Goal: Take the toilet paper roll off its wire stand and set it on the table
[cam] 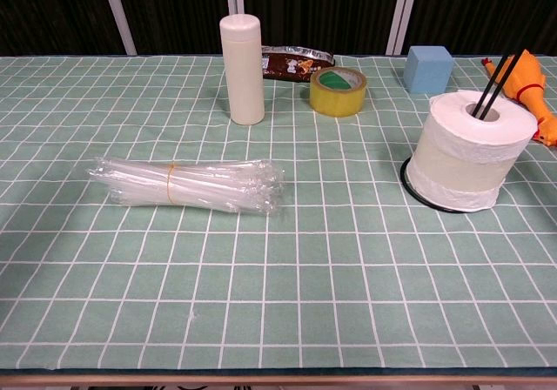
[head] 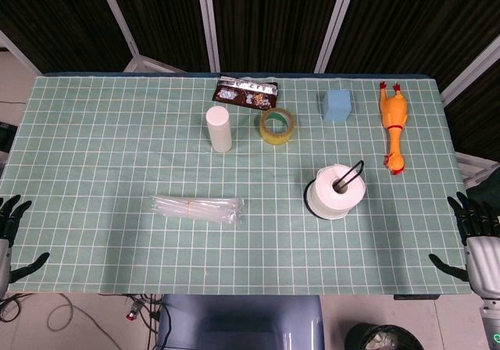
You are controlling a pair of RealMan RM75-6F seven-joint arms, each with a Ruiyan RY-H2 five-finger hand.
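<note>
Toilet paper roll [head: 337, 191] still sits upright on its wire stand [cam: 500, 81], black wire prongs poking up thru the core, round base ring showing under it in chest view. It's well apart from both hands, nearer the right one, off toward the table's middle from those fingers.

Left hand [head: 11, 237] hangs off the near left edge of the table [head: 101, 170], fingers spread apart, thumb out to the side, nothing in it. Right hand [head: 474, 237] same deal at the near right edge: fingers splayed, thumb sticking out toward the table, holding nothing. Neither touches the green grid cloth as far as I can tell. Hands show in head view only.

Other stuff: clear plastic bundle of straws [head: 198, 208] w/ a rubber band, lying flat between the two hands, closer to left. Further off: white cylindrical bottle [head: 219, 128] standing, yellow tape roll [head: 277, 126] just beside it, brown snack packet [head: 246, 93] behind those, blue foam cube [head: 337, 105], and a rubber chicken [head: 394, 125] lying lengthwise, far out ahead of the right fingers.
</note>
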